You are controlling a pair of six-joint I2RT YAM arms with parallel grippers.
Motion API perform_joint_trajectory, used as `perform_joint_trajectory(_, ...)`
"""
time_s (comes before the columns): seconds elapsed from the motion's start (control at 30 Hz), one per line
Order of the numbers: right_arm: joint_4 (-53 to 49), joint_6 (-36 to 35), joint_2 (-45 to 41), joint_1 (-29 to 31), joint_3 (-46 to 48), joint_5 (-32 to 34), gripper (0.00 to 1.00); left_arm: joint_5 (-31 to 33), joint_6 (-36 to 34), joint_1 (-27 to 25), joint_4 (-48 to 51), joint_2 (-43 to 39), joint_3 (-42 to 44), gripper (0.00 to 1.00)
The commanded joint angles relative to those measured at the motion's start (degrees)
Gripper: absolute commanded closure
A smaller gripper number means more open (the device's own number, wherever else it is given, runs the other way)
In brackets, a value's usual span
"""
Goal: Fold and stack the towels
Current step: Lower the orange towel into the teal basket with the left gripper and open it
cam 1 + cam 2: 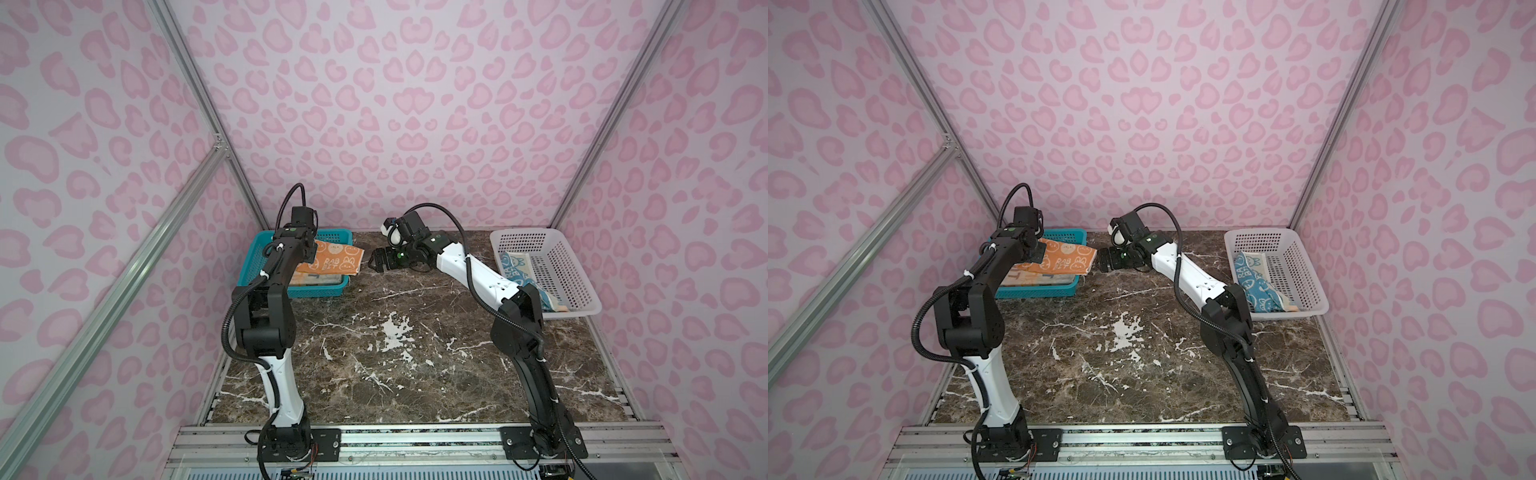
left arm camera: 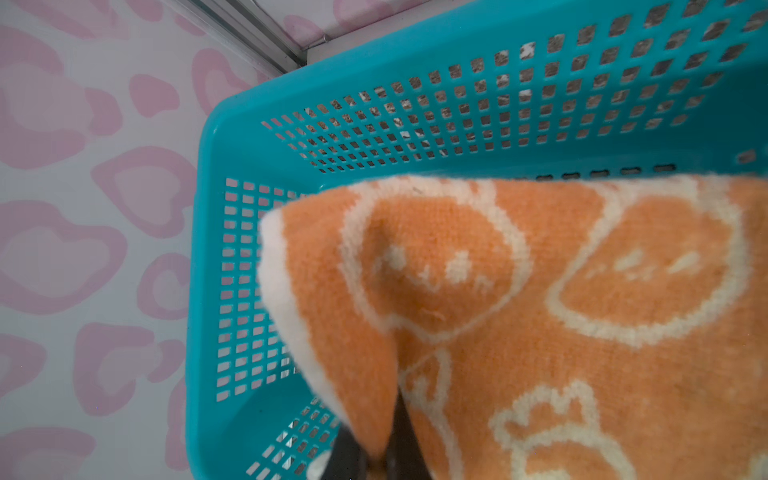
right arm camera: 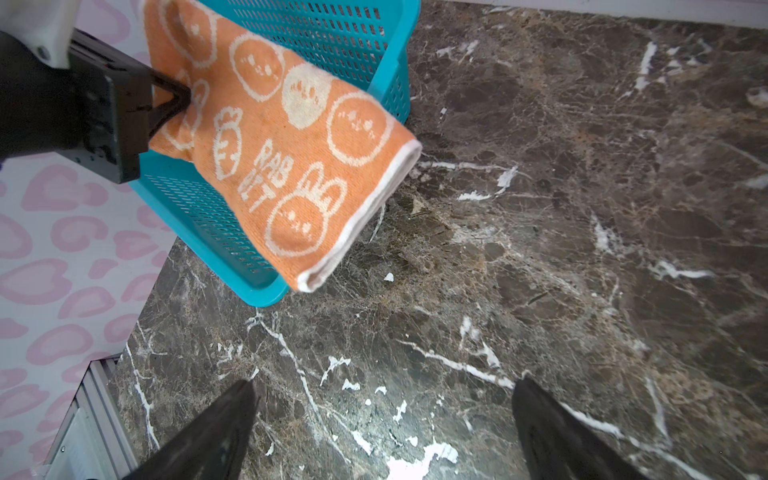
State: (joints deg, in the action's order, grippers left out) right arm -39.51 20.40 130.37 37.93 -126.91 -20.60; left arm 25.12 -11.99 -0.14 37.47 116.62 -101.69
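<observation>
One orange towel pinched tight in left gripper above teal basket, far-left corner of tabletop; right gripper empty, jaws wide apart, near towel's free end.

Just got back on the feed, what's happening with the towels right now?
The left gripper is shut on the orange towel, holding it folded above the teal basket, its free end sticking out over the table. The right gripper hangs open near that end, holding nothing. A cream towel lies in the teal basket; the blue towel lies in the white basket.
</observation>
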Motion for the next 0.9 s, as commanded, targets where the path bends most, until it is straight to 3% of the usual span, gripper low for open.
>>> perform_joint_trajectory(0.0, -0.63, -0.45, 1.97, 0.11, -0.27, 0.03, 0.02, 0.97, 0.68, 0.56, -1.67, 1.04, -0.34, 0.96)
perform_joint_trajectory(0.3, -0.61, -0.01, 3.76, -0.05, -1.2, -0.49, 0.02, 4.36, -1.41, 1.24, -1.93, 3.64, -1.06, 0.96)
perform_joint_trajectory(0.87, -0.97, 0.3, 4.19, -0.31, -1.47, -1.46, 0.02, 3.36, -0.89, 1.99, -1.34, 4.7, -3.62, 0.96)
